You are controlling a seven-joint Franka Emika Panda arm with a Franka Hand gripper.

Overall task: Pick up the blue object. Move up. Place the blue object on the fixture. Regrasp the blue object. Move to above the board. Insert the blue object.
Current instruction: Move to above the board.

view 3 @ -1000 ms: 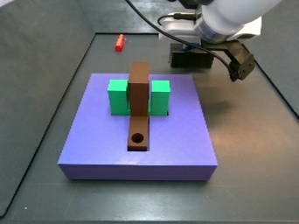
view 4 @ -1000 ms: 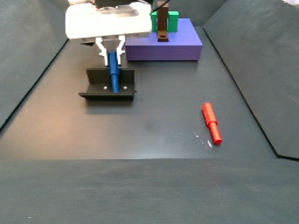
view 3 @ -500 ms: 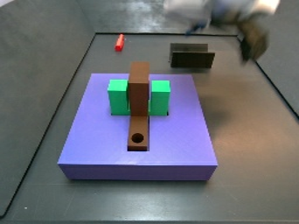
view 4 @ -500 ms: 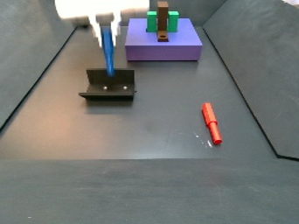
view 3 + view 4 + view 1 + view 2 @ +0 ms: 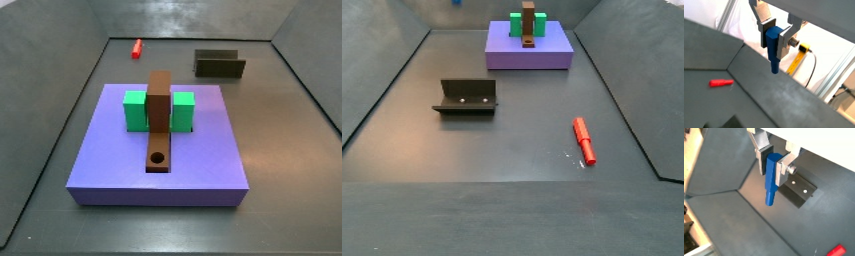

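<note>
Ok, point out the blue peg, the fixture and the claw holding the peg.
blue peg (image 5: 771,185), wrist view, mid shaft.
fixture (image 5: 466,96), side view, upright back wall.
claw (image 5: 776,33), wrist view, between the fingertips, shut on the peg, raised out of both side views.

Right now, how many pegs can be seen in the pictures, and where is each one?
2. The blue object hangs clamped in the gripper, seen in both wrist views only. The red peg lies on the floor, away from the fixture.

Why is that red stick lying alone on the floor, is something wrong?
Nothing looks damaged. The small red peg lies loose on the dark floor, apart from the lavender slab. The pincer, seen only in the wrist views, grips the slim blue peg.
</note>
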